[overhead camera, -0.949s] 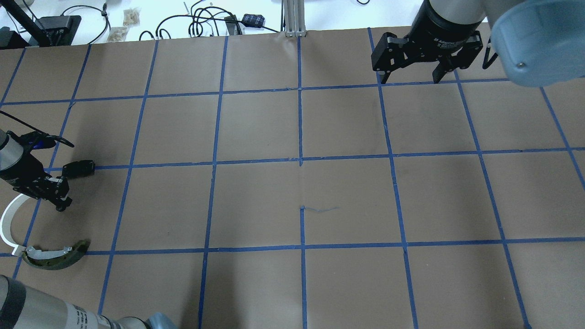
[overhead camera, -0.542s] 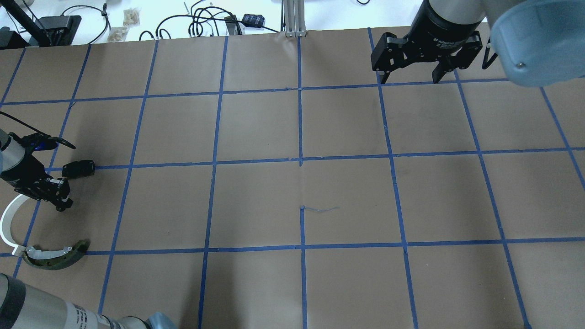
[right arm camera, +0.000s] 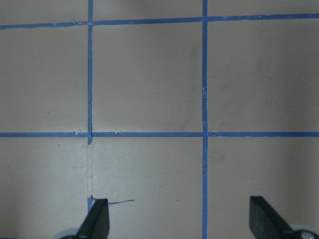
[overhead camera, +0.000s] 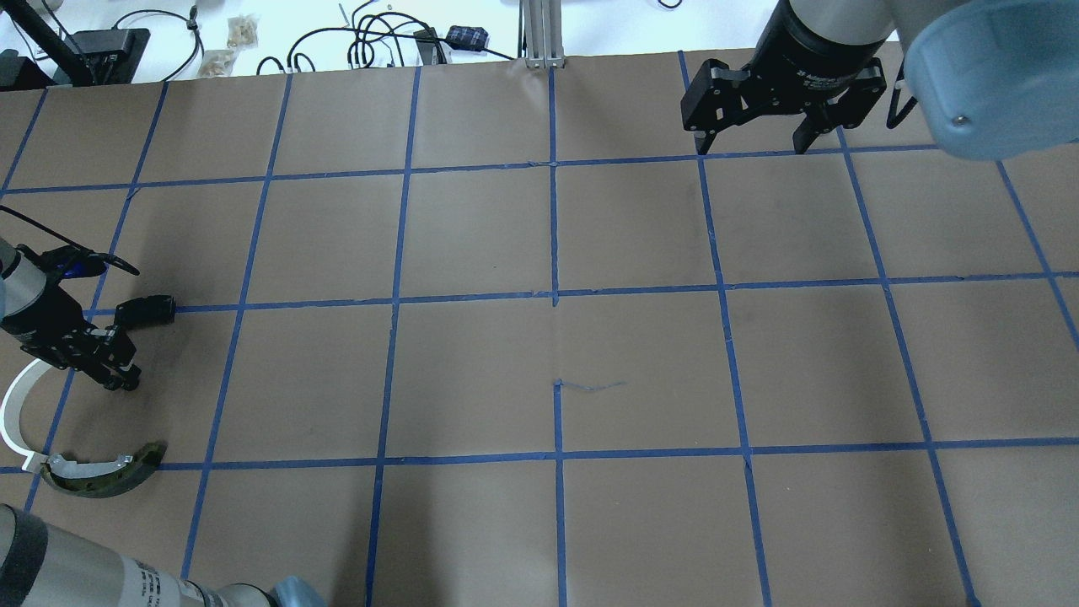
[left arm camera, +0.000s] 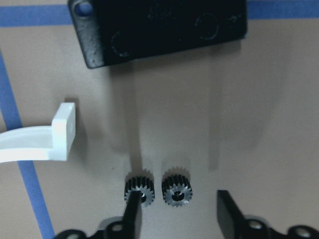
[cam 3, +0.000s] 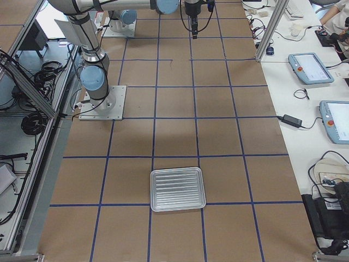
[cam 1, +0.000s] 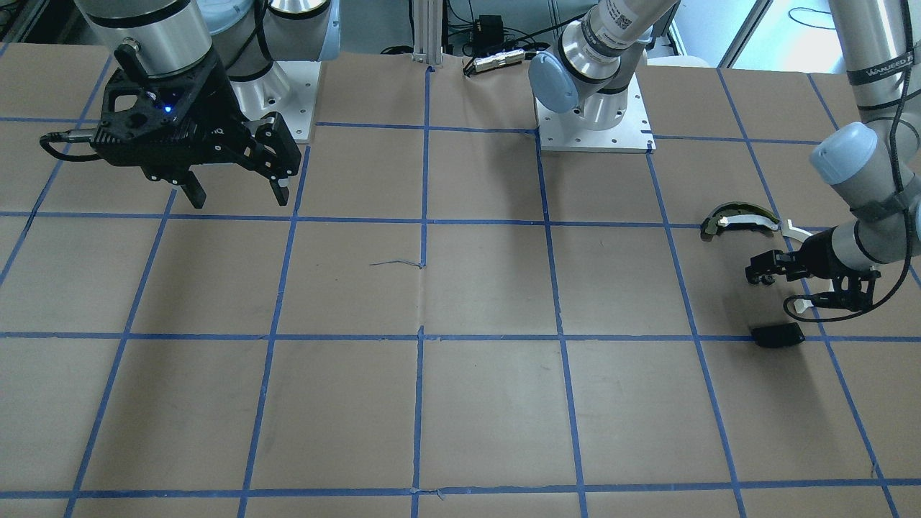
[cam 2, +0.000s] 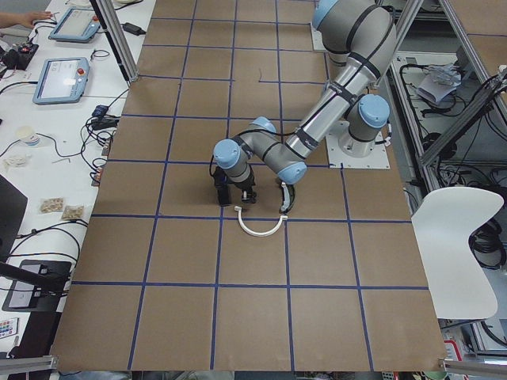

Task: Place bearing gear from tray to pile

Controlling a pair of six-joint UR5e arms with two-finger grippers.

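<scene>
Two small dark bearing gears lie side by side on the paper in the left wrist view. One gear (left arm camera: 177,189) sits between the fingers of my left gripper (left arm camera: 178,216), which is open and low. The other gear (left arm camera: 139,188) is partly behind the left fingertip (left arm camera: 132,211). They lie in the pile, near the flat black plate (overhead camera: 145,310), the white half-ring (overhead camera: 12,405) and the olive curved piece (overhead camera: 101,474). The tray (cam 3: 177,189) stands far off and looks empty. My right gripper (overhead camera: 748,145) hangs open over bare paper.
Brown paper with a blue tape grid (overhead camera: 554,295) covers the table. Cables and small boxes (overhead camera: 379,38) lie beyond the far edge. The arm bases (cam 1: 593,119) stand on the robot's side. Tablets (cam 3: 311,68) rest on a side bench.
My left gripper has stayed near the black plate and opened. The right gripper has hardly moved. The pile parts have not moved.
</scene>
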